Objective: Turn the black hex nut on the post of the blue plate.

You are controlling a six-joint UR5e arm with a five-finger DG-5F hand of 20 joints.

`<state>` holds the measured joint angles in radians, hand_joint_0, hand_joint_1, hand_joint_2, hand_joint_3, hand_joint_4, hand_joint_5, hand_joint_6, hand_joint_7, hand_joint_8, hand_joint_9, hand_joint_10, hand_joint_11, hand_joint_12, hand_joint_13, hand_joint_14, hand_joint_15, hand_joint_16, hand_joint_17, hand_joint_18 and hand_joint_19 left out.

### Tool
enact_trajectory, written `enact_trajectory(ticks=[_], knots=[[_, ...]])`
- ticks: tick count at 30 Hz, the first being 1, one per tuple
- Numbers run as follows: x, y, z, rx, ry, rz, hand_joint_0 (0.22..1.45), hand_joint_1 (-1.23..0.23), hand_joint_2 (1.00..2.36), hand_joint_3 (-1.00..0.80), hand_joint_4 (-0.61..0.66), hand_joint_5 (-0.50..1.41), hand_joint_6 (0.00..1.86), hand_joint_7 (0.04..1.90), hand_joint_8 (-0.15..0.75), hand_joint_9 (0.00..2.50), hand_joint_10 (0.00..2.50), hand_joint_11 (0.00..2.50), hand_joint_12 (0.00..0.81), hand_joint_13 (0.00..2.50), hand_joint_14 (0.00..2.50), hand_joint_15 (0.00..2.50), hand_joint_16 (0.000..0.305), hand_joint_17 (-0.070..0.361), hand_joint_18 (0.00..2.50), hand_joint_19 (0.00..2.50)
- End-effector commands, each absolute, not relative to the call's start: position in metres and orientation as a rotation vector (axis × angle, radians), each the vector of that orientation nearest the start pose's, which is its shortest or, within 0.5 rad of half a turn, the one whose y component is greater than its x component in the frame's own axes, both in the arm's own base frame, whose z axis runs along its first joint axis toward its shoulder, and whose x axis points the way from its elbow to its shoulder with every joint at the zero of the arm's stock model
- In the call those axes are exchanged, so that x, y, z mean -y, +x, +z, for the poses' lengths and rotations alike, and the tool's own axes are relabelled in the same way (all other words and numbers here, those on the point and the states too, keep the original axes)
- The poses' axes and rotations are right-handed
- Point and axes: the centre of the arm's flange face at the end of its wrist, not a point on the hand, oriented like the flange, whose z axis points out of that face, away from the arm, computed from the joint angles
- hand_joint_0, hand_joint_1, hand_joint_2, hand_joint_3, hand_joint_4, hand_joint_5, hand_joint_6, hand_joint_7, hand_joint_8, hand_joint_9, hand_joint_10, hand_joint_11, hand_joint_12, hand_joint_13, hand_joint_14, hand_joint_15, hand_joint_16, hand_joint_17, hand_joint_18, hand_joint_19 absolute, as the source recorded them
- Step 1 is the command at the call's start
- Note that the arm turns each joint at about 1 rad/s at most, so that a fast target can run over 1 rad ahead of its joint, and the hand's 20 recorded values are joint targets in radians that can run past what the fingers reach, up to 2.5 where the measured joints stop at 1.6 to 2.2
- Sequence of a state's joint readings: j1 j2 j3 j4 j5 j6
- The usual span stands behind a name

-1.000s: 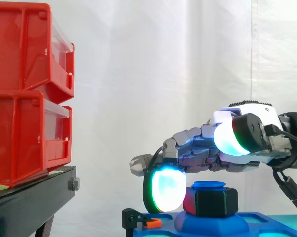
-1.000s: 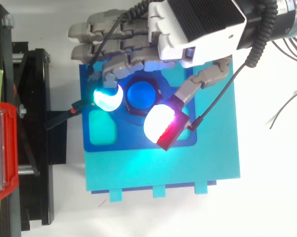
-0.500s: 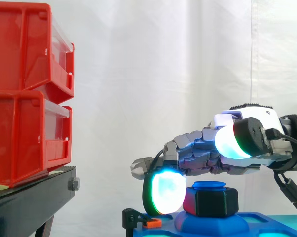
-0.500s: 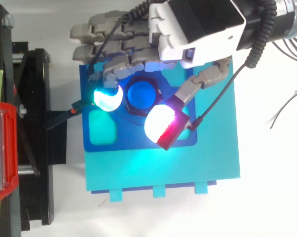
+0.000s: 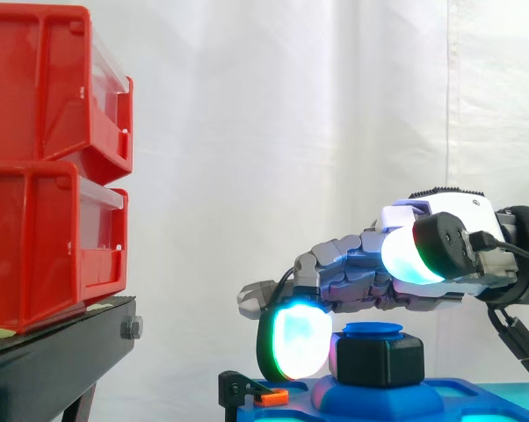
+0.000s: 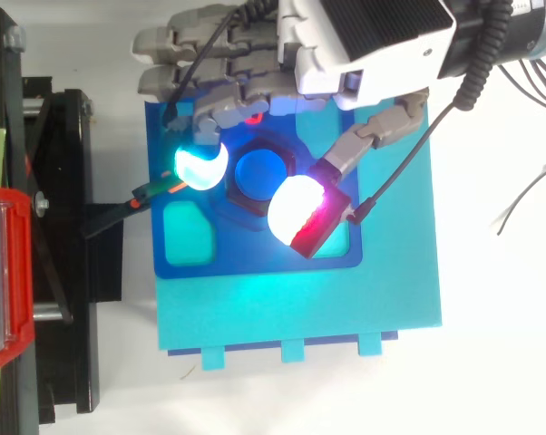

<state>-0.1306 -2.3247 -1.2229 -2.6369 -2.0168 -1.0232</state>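
Side view | hand [image 5: 370, 280] curled around black hex nut [image 5: 380, 360], lower right | we should press pads firmly, twist evenly.

Two red bins [image 5: 54, 167] stacked at left on black stand [image 5: 62, 352], bolt [image 5: 132, 328] in its right end. White curtain [image 5: 291, 132] behind. Right of stand, cyan board [image 6: 300, 308] flat on white table [image 6: 500, 344]. Orange-tipped clip [image 5: 271, 397] between stand and board. Thin wire [image 6: 525, 195] loose at far right.

Teal base [image 6: 300, 308] on white table [image 6: 500, 353]
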Motion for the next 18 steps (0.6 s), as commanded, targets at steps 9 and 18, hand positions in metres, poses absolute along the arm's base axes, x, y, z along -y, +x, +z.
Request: enact_trajectory(ticks=[9, 18], knots=[[0.1931, 0.7300, 0.2270, -1.511, 0.143, 0.662, 0.51, -0.24, 1.00, -0.50, 0.31, -0.17, 0.50, 1.07, 0.260, 0.21, 0.00, 0.00, 0.351, 0.00, 0.00, 0.00, 0.048, 0.109, 0.00, 0.15], [0.1958, 0.7286, 0.2254, -1.517, 0.143, 0.662, 0.51, -0.23, 1.00, -0.50, 0.31, -0.17, 0.50, 1.06, 0.259, 0.21, 0.00, 0.00, 0.352, 0.00, 0.00, 0.00, 0.048, 0.109, 0.00, 0.15]])
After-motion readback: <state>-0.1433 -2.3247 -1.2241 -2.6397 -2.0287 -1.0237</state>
